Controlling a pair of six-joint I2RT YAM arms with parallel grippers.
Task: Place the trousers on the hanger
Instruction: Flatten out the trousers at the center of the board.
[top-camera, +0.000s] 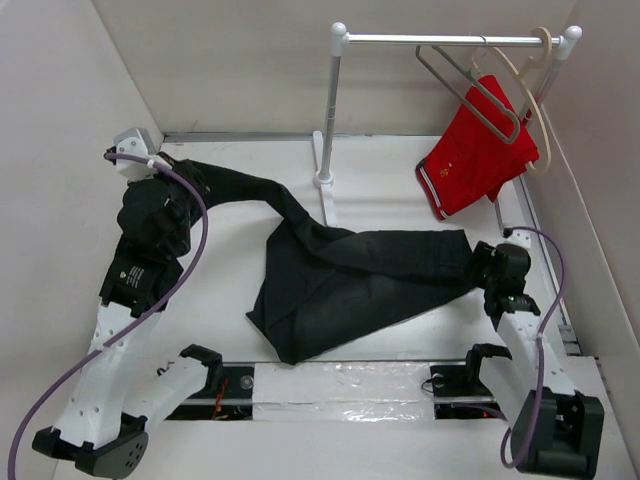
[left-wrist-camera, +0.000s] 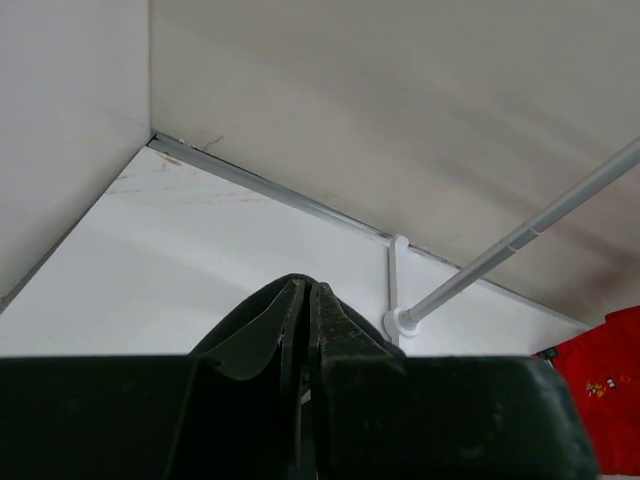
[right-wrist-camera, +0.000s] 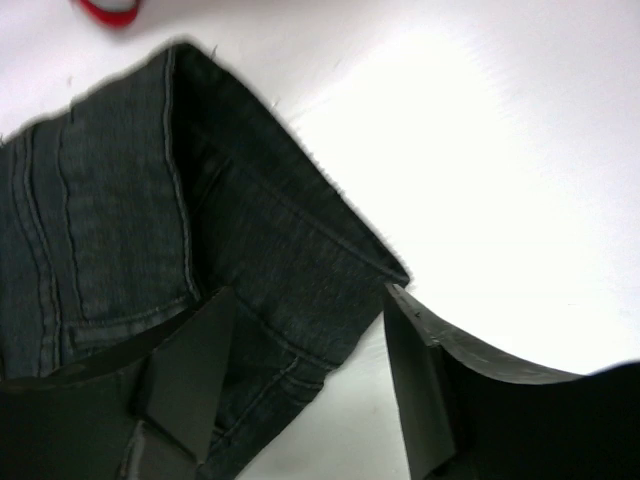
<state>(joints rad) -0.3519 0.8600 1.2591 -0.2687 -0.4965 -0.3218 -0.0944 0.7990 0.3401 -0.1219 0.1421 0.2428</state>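
Note:
The black trousers (top-camera: 340, 270) lie spread across the table, one leg running to the far left and the other end at the right. My left gripper (top-camera: 183, 178) is shut on the far-left leg end; in the left wrist view the jaws (left-wrist-camera: 305, 285) are pressed together with dark cloth round the tips. My right gripper (top-camera: 482, 262) is open at the right end, and in the right wrist view (right-wrist-camera: 303, 300) its jaws straddle a stitched corner of the trousers (right-wrist-camera: 120, 220). The grey metal hanger (top-camera: 470, 85) hangs empty on the rail.
A white clothes rack stands at the back, with its post (top-camera: 328, 110) and rail (top-camera: 450, 40), the post also in the left wrist view (left-wrist-camera: 520, 235). A cream hanger (top-camera: 530, 95) on it carries red shorts (top-camera: 475, 150). White walls enclose the table on three sides.

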